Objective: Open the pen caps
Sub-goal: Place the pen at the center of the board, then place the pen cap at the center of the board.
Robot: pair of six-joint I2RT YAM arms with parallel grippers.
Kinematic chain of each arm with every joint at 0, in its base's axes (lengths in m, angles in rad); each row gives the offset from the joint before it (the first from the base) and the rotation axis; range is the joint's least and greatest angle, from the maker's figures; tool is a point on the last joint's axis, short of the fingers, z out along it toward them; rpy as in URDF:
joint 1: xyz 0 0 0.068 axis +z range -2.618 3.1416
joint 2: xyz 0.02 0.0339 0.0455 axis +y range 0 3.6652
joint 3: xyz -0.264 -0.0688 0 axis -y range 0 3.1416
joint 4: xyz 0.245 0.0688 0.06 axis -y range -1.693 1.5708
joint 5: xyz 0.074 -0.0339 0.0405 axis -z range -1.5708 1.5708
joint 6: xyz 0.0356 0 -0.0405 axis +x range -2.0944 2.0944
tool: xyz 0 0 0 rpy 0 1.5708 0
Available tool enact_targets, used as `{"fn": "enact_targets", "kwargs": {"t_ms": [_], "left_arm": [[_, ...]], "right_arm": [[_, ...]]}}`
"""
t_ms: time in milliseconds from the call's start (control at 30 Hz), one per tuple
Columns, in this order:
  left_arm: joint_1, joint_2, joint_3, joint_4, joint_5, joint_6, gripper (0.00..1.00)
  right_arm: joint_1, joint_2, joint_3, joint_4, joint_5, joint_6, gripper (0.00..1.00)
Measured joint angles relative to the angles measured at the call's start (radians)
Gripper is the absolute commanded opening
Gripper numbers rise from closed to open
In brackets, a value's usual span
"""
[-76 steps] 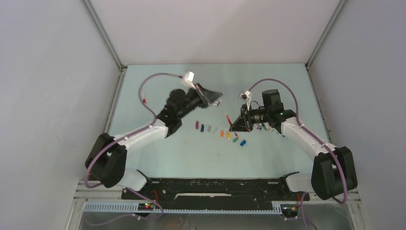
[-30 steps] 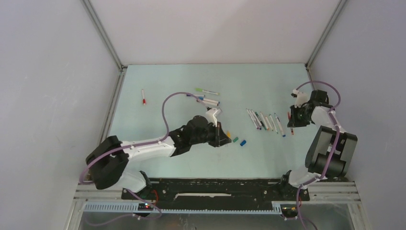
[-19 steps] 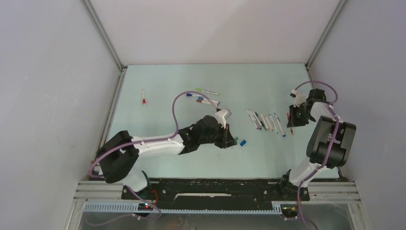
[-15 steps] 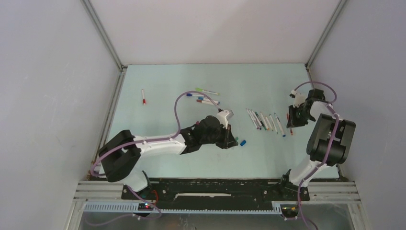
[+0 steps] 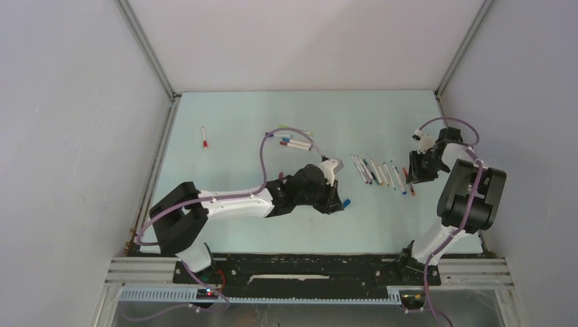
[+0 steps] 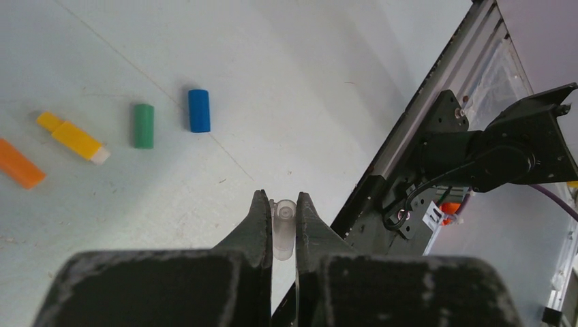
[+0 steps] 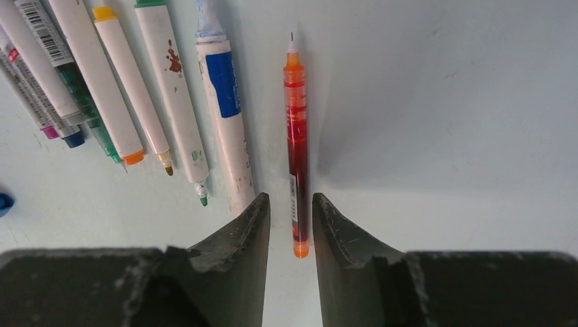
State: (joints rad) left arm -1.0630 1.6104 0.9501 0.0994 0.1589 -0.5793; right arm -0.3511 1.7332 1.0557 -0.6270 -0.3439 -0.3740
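Starting at my left, a lone pen (image 5: 203, 139) lay by itself on the table (image 5: 238, 116), well apart from everything else, and a small cluster of pens (image 5: 294, 144) lay farther in toward the middle. Both were nearer my left arm than my right. My left pincer (image 6: 281, 204) was all but closed on a small clear cap (image 6: 283, 235), pinched upright between the tips and held over bare table. Ahead of it and off to its left the loose caps lay in a line: orange cap (image 6: 20, 163), yellow cap (image 6: 71, 136), green cap (image 6: 143, 125), then blue cap (image 6: 198, 110), the blue one closest to me. I judged the clear cap belonged just past the blue one, a short reach to the right. Beyond that lay the row of white pens (image 7: 109, 88), side by side with bare tips. At the far right, my right pincer (image 7: 291, 201) stood slightly parted, gripping nothing. A red pen (image 7: 296, 136) lay flat on the table between its fingers, its long axis running straight away from me, bare nib at the far end, just beside the row. Lifting straight up looked enough to clear it.
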Motion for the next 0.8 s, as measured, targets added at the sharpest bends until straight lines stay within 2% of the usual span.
{"fn": "enact_targets", "kwargs": {"t_ms": [367, 800], "left_arm": [[-0.060, 0.134, 0.213, -0.164, -0.071, 0.084, 0.03], [-0.092, 0.400, 0.559, -0.400, -0.178, 0.163, 0.06]], "right_arm": [[-0.043, -0.088, 0.000, -0.063, -0.127, -0.049, 0.35], [-0.059, -0.129, 0.000, -0.100, -0.219, -0.083, 0.36]]}}
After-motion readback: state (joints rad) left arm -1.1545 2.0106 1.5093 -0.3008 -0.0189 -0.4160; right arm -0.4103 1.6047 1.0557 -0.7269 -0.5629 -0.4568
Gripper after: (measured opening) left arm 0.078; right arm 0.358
